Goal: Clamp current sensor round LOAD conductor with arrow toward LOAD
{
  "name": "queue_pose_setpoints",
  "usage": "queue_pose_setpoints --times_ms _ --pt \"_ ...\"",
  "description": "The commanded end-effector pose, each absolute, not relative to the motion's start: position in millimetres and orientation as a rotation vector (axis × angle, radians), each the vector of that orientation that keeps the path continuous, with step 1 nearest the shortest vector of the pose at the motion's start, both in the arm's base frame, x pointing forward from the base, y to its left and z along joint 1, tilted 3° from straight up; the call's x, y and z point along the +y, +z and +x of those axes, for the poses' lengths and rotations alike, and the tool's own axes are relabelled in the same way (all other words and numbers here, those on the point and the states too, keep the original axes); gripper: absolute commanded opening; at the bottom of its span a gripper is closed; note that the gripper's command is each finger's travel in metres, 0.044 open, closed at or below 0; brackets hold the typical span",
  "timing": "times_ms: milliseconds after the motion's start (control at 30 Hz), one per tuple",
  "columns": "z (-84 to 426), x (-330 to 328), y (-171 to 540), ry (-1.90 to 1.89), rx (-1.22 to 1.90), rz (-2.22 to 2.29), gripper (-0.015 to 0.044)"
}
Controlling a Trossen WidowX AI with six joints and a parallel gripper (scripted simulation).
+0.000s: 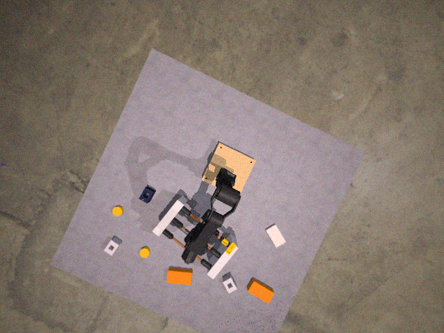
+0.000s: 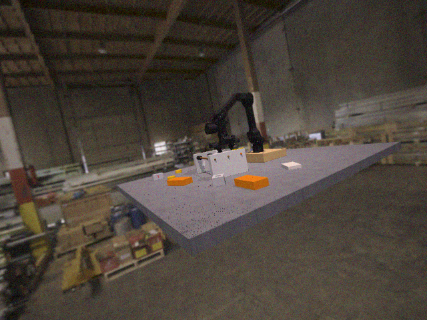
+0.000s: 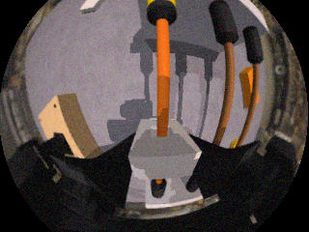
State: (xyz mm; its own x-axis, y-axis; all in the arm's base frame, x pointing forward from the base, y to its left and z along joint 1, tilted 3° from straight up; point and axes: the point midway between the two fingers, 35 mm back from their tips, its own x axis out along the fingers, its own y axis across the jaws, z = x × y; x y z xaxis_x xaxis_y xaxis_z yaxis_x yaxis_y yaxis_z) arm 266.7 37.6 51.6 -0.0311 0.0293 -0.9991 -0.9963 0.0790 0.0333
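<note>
The grey sensor sits round the orange conductor nearest the arm's base, the one with yellow labels at its panel end. The conductor enters the sensor's upper face and shows again below it. The sensor looks closed, though its latch and arrow cannot be made out. My gripper stands with one dark finger on each side of the sensor, open only about as wide as it; any gap is too small to see. The arm hides the sensor in the top view, and the white panel hides it in the exterior view.
Two white panels carry the conductors; two more conductors run alongside. A navy block, yellow discs, white blocks, orange blocks and a white plate stand around.
</note>
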Motion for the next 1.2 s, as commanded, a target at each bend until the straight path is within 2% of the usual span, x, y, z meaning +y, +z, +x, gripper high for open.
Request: queue_pose_setpoints --times_ms 0,200,500,767,1167 --pt "266.6 37.6 51.7 1.187 1.249 -1.114 0.0287" --pt "266.6 37.6 51.7 1.187 1.249 -1.114 0.0440" --pt "267.1 37.6 53.9 1.187 1.249 -1.115 0.0440" --pt "269.0 34.7 149.5 1.181 1.234 -1.120 0.0440" --pt "268.6 34.5 151.8 1.180 1.234 -1.120 0.0440"
